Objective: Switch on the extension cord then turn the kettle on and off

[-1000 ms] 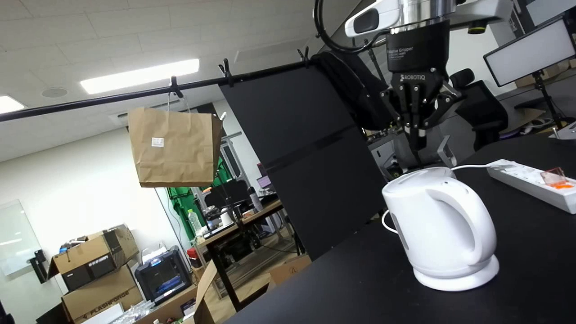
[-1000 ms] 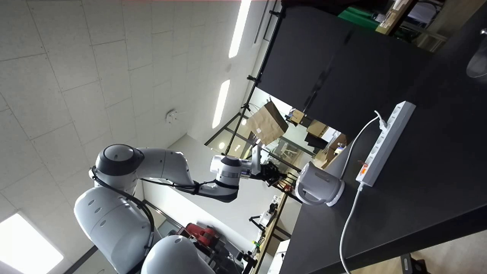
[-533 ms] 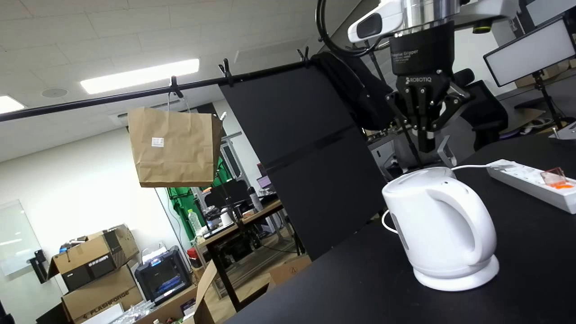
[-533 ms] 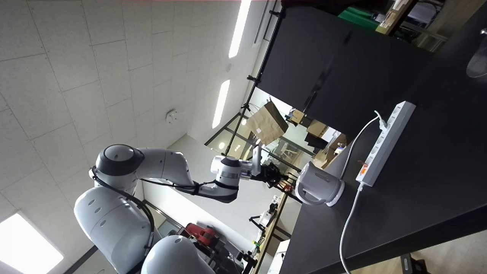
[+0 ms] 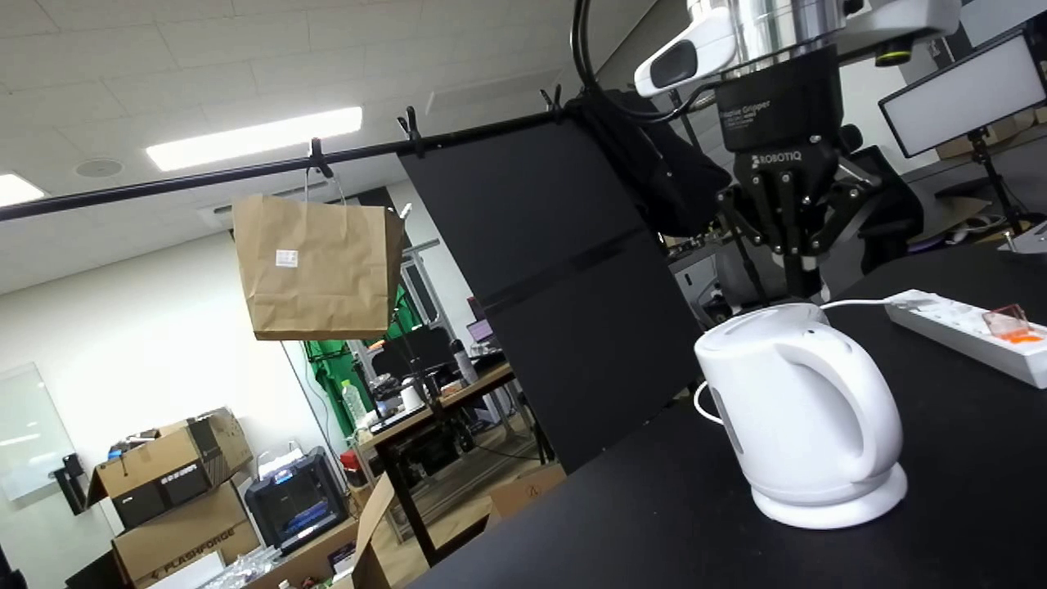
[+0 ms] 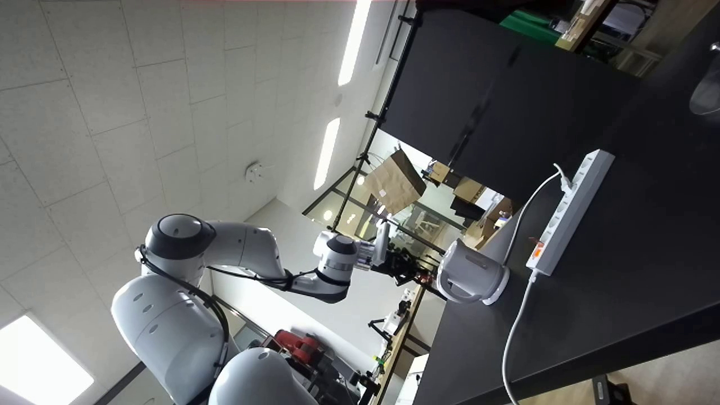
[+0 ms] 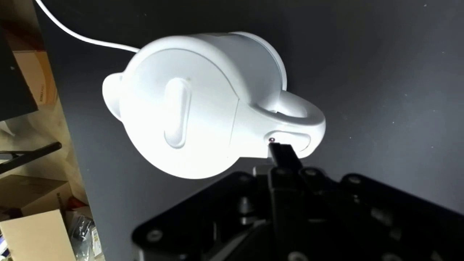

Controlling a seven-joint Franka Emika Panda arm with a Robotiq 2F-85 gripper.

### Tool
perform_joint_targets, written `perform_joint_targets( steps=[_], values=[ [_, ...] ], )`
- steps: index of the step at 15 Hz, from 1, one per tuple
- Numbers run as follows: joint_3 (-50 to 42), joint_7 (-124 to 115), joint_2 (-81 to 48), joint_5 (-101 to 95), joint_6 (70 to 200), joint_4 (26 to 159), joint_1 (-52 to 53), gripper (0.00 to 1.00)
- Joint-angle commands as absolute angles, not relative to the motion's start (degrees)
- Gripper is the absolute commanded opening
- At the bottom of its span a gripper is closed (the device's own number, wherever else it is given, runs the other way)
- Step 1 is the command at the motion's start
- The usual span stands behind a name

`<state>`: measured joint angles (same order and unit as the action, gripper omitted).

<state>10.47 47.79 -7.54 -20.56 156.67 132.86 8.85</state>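
The white kettle stands upright on its round base, seen in both exterior views (image 5: 797,417) (image 6: 469,267) and from above in the wrist view (image 7: 206,105). An oval switch (image 7: 295,139) with a small dark red dot lies on top of its handle. My gripper (image 5: 804,282) is shut and empty, pointing down above the kettle; it also shows in an exterior view (image 6: 423,269). In the wrist view its fingertips (image 7: 282,148) overlap the handle switch; I see no clear contact. The white extension cord (image 5: 957,327) (image 6: 571,211) lies beside the kettle, with a bright orange switch (image 6: 538,250). It is out of the wrist view.
The black table (image 5: 638,523) carries everything. A white cable (image 6: 526,208) runs from the kettle to a plug in the extension cord. A clear reddish flap (image 5: 1006,319) stands up by the orange switch. Boxes (image 7: 38,235) lie beyond the table edge.
My gripper has moved toward the kettle's handle side and slightly down, staying shut. The kettle and the extension cord have not moved.
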Motion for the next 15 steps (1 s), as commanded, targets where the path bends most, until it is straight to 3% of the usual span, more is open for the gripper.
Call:
perform_joint_targets(
  steps=[1,15],
  values=[
    [12.13,53.94,-8.45,-12.73,155.73,131.45,7.36,0.0],
    [12.61,60.28,-11.61,-1.3,146.66,126.15,6.11,0.0]
  ],
)
